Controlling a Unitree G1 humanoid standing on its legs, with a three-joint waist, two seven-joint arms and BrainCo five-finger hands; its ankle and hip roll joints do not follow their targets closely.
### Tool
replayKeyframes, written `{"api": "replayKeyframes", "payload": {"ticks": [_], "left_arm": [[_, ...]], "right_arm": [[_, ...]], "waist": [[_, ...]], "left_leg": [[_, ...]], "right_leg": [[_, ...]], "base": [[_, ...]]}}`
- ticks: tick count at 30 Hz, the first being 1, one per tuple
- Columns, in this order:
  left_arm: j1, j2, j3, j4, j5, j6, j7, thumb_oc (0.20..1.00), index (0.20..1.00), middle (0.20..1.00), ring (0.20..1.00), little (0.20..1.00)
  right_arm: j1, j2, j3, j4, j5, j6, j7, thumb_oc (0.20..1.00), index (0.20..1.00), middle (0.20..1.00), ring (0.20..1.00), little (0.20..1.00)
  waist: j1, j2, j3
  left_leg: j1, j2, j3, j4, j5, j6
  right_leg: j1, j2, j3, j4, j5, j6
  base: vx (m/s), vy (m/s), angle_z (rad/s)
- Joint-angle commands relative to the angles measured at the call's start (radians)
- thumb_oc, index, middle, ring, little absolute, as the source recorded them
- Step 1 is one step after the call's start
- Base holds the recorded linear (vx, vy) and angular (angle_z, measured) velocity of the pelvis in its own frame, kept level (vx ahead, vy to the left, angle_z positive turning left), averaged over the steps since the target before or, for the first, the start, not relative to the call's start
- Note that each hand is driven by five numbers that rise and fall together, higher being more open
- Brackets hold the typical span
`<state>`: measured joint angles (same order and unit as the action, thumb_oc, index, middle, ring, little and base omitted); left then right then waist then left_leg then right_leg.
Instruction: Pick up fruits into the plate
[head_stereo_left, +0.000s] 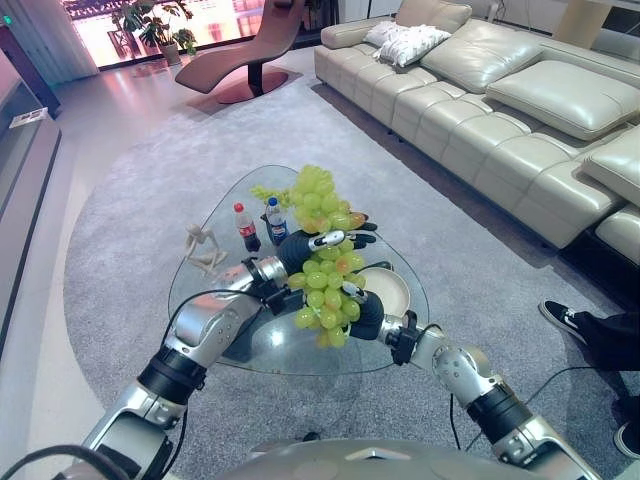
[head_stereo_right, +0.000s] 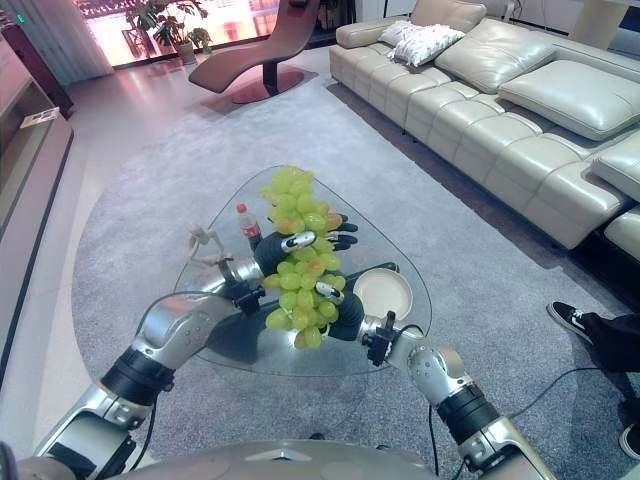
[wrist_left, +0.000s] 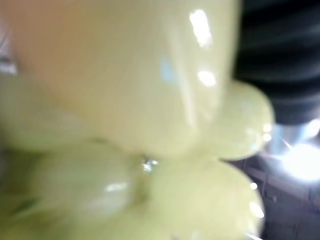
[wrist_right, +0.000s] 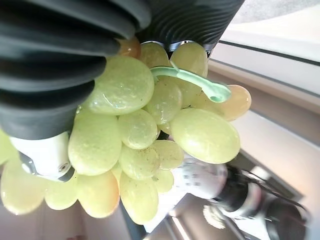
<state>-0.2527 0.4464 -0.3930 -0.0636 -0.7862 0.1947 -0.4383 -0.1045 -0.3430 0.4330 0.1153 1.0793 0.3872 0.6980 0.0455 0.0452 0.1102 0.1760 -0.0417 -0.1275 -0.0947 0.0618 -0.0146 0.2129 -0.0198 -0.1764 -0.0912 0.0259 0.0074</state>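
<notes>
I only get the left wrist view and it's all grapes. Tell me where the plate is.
Observer: The cream plate lies on the glass table, just to the robot's right of the bunch of green grapes.
Operator: Say what has the bunch.
Observer: It is up off the table between both hands: the left hand at its upper part, the right hand at its lower part.
Operator: List what else is on that table.
Observer: A red-capped bottle, a blue-capped bottle and a small pale figurine, on the side away from the plate.
</notes>
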Motion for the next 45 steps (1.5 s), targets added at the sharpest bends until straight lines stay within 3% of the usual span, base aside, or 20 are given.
{"api": "replayKeyframes", "payload": {"ticks": [1,15,22,28,35,38,45], "left_arm": [[-0.027,-0.001,0.078,0.028,-0.030,-0.045,-0.004,1.000,1.000,1.000,1.000,1.000],[0.084,0.041,0.229,0.114,0.033,-0.070,0.011,1.000,1.000,1.000,1.000,1.000],[0.182,0.057,0.299,0.267,0.113,-0.040,-0.013,1.000,1.000,1.000,1.000,1.000],[0.248,0.065,0.307,0.426,0.205,-0.090,0.015,1.000,1.000,1.000,1.000,1.000],[0.253,0.016,0.246,0.733,0.345,-0.203,0.122,1.000,1.000,1.000,1.000,1.000],[0.231,-0.028,0.193,0.898,0.396,-0.252,0.191,1.000,1.000,1.000,1.000,1.000],[0.174,-0.060,0.147,1.075,0.384,-0.277,0.252,1.000,1.000,1.000,1.000,1.000]], "right_arm": [[-0.013,0.037,-0.068,-0.064,0.045,-0.079,0.048,0.200,0.200,0.200,0.200,0.200],[0.055,-0.014,-0.225,0.014,-0.036,-0.129,0.064,0.200,0.200,0.200,0.200,0.200],[0.090,-0.064,-0.340,0.051,-0.107,-0.131,0.064,0.200,0.200,0.200,0.200,0.200],[0.079,-0.141,-0.406,0.100,-0.190,-0.156,0.022,0.200,0.200,0.200,0.200,0.200],[-0.005,-0.260,-0.424,0.215,-0.404,-0.251,-0.127,0.200,0.200,0.200,0.200,0.200],[-0.107,-0.338,-0.376,0.290,-0.544,-0.320,-0.249,0.200,0.200,0.200,0.200,0.200],[-0.316,-0.429,-0.289,0.405,-0.722,-0.367,-0.405,0.200,0.200,0.200,0.200,0.200]], "waist": [[0.003,-0.029,-0.013],[-0.001,-0.031,-0.003],[-0.011,-0.028,0.011],[-0.007,-0.029,0.031],[0.005,-0.034,0.074],[0.018,-0.037,0.125],[0.043,-0.041,0.233]], "left_leg": [[0.054,0.000,0.095,0.035,-0.165,0.014],[0.056,0.006,0.100,0.035,-0.163,0.009],[0.056,0.011,0.107,0.036,-0.161,0.004],[0.045,0.012,0.106,0.043,-0.159,-0.001],[0.008,0.011,0.102,0.067,-0.160,-0.006],[-0.050,0.008,0.091,0.093,-0.158,-0.005],[-0.156,-0.004,0.058,0.141,-0.153,0.000]], "right_leg": [[0.006,-0.063,0.038,0.035,-0.071,0.074],[0.005,-0.066,0.030,0.036,-0.072,0.074],[-0.002,-0.064,0.027,0.043,-0.073,0.075],[-0.013,-0.065,0.022,0.050,-0.072,0.075],[-0.053,-0.070,0.019,0.075,-0.075,0.075],[-0.108,-0.069,0.024,0.097,-0.073,0.070],[-0.205,-0.065,0.020,0.142,-0.076,0.058]], "base": [[0.00,0.000,0.00],[0.00,0.000,0.00],[0.00,0.000,0.00],[0.00,0.000,0.00],[0.01,0.012,0.01],[-0.11,0.021,-0.01],[-0.13,0.001,0.13]]}}
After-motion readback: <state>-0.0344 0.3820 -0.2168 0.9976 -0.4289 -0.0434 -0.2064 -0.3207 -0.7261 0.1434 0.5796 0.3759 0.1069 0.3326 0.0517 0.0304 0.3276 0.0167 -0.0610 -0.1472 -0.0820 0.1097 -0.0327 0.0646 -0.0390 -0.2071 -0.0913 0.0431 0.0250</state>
